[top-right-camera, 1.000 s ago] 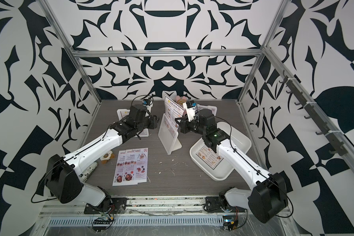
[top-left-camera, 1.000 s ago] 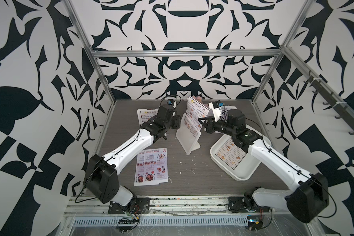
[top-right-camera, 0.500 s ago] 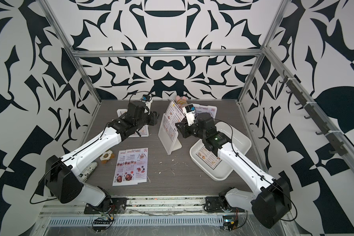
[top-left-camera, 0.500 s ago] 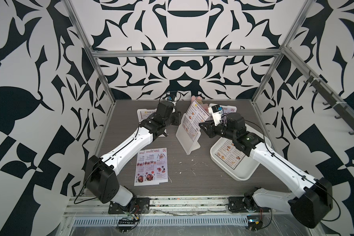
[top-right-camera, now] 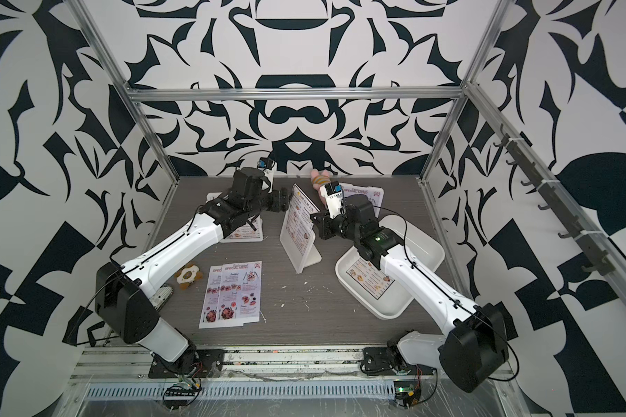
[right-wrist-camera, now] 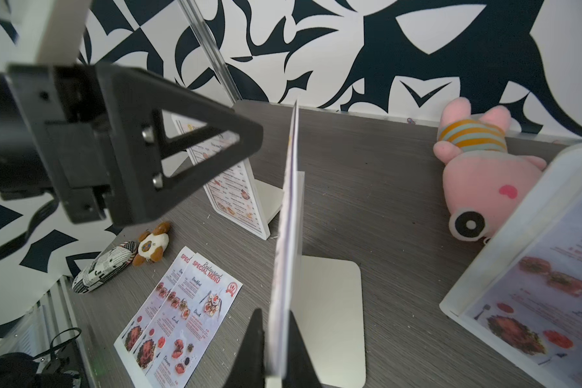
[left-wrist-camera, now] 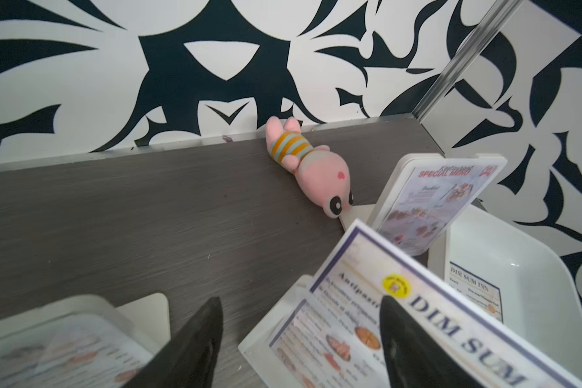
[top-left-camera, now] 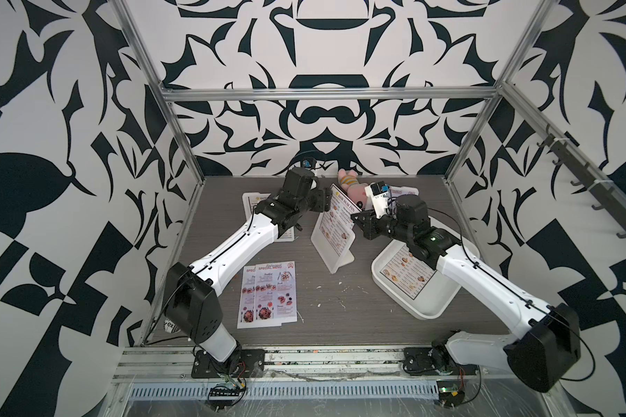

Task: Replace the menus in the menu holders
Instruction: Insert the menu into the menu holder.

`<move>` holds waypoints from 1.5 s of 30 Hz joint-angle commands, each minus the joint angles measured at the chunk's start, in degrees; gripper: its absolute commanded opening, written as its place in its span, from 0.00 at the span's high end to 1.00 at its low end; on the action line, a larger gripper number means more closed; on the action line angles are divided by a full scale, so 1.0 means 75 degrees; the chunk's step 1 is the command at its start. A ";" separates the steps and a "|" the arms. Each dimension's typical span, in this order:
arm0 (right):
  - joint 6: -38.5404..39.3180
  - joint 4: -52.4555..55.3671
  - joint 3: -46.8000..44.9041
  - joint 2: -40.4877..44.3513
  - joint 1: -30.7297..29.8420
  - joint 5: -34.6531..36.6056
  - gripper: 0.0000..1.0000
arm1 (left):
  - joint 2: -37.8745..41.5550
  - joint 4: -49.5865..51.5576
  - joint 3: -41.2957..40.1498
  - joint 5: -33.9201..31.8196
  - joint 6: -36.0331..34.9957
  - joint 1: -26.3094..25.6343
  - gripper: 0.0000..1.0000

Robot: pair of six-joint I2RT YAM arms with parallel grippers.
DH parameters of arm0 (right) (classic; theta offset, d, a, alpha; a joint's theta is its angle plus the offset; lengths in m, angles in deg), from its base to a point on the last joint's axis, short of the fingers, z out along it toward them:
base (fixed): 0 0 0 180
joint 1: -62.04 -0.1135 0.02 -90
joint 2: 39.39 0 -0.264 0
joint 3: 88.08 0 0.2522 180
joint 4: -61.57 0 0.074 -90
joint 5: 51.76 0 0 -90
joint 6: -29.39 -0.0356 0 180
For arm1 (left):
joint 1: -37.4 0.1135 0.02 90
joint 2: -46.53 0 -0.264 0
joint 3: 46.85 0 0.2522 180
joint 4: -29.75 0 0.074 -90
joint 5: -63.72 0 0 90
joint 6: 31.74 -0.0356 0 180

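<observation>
White holder stands on the bench in both top views, with a DIM SUM menu sticking up out of it. Left wrist view: the left tool gapes wide, one finger in front of the menu. Right wrist view: the right tool pinches the menu's edge.
</observation>
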 commanded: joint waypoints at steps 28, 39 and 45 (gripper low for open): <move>0.0201 0.0326 0.0092 0.0700 -0.0174 0.0307 0.63 | -0.0785 0.2158 0.0862 0.0149 -0.0529 -0.0472 0.25; -0.0097 0.0927 0.0580 0.0243 -0.0145 0.0684 0.69 | -0.0369 0.1981 0.0727 0.0077 -0.0410 -0.0472 0.20; -0.0680 0.1025 0.1283 -0.0311 -0.0148 0.1472 0.79 | 0.0150 0.1894 0.0383 -0.0517 -0.0129 -0.0470 0.19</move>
